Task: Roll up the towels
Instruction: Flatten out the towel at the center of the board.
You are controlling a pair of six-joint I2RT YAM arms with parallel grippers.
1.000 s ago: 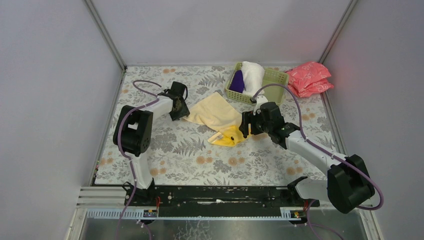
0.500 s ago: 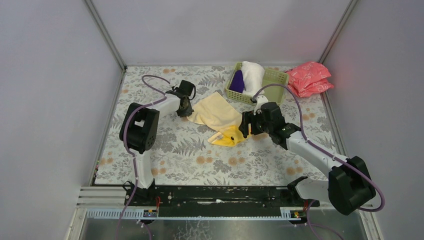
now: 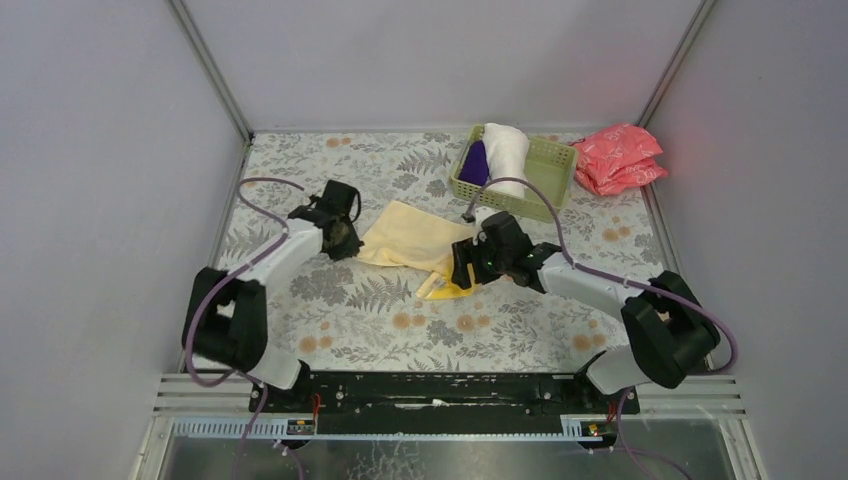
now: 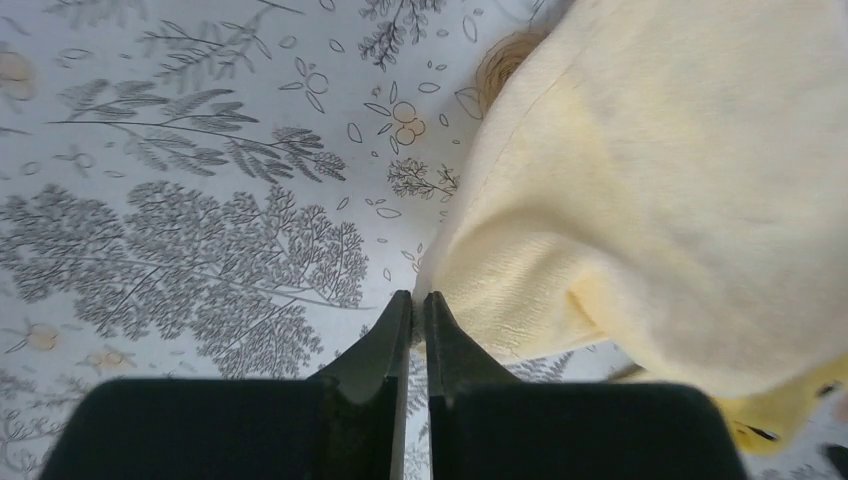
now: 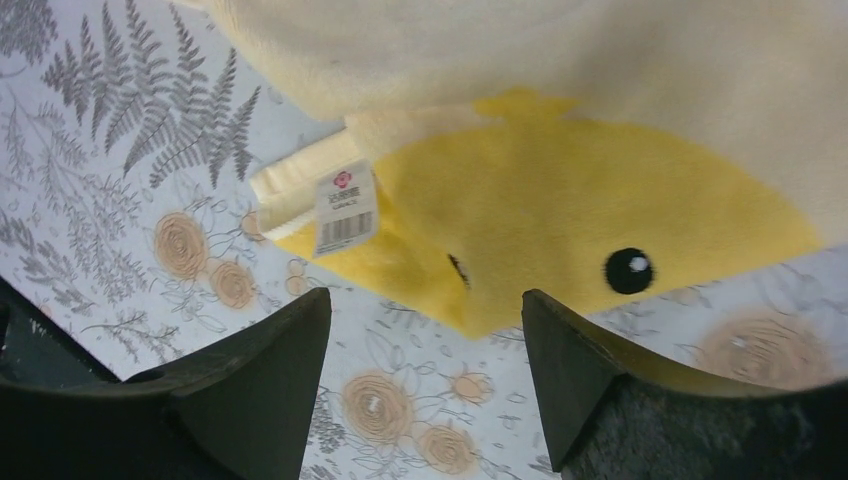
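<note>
A pale yellow towel (image 3: 405,232) lies crumpled near the middle of a flower-patterned table (image 3: 330,330), its bright yellow duck-face end nearest the arms. The left gripper (image 4: 414,300) sits at the towel's left corner with its fingers pressed together. They seem to nip the very edge of the cloth, though the wrist view does not show for certain that fabric is caught between them. The right gripper (image 5: 425,300) hovers over the duck-face end with its fingers spread wide, holding nothing. A white towel (image 3: 505,148) and a dark purple towel (image 3: 477,162) stand in a green basket (image 3: 550,160) at the back, with pink packets (image 3: 620,158) beside it. The step in hand looks like straightening the yellow towel before rolling it. To do that well, the left pinch should keep only the corner and draw it low and outward, while the right gripper comes down to pin the duck end. Otherwise the whole cloth is likely to slide instead of flattening. A second ago the left fingers were apart and farther back. Since then they have closed, the towel has shifted left and nearer, and the right gripper has followed, just as wide. The basket and packets have not moved.
</note>
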